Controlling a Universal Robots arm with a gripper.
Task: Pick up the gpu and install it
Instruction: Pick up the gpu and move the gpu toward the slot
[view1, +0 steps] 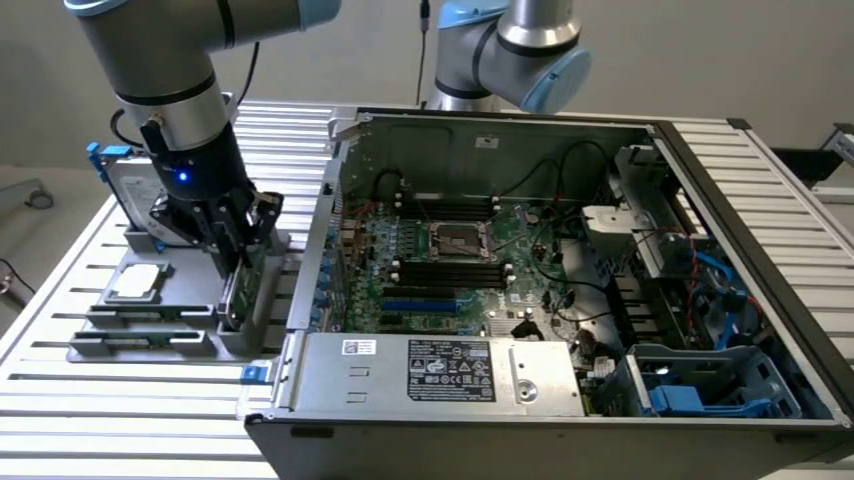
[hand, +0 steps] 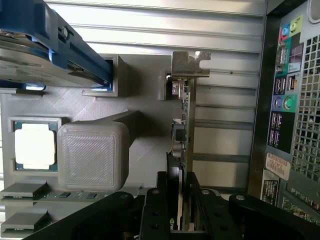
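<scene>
Black fingers (hand: 159, 205) of my gripper (hand: 176, 187) press on both faces of the gpu (hand: 183, 130), pinching it near one end as it stands on edge in the grey fixture (hand: 145, 150). As I judge it, the grasp is made but the lift is not. The card sits down in its slot with its silver bracket (hand: 189, 65) in the fixture's notch, so the pick-up has only begun and the whole install is left. In the exterior view a cpu (view1: 138, 283) lies in its pocket at nine o'clock from the gripper, and a blue-framed drive (view1: 123, 190) stands at eleven o'clock, both close enough that I would watch them. At three o'clock the case (view1: 330, 230) puts its near wall between the card and the motherboard (view1: 447, 255). The board's blue slots (view1: 420, 305) lie at its six o'clock, just before the power supply (view1: 441, 370). Black cables (view1: 567, 165) loop at the board's two o'clock. A second arm (view1: 514, 45) stands beyond the case at twelve o'clock.
</scene>
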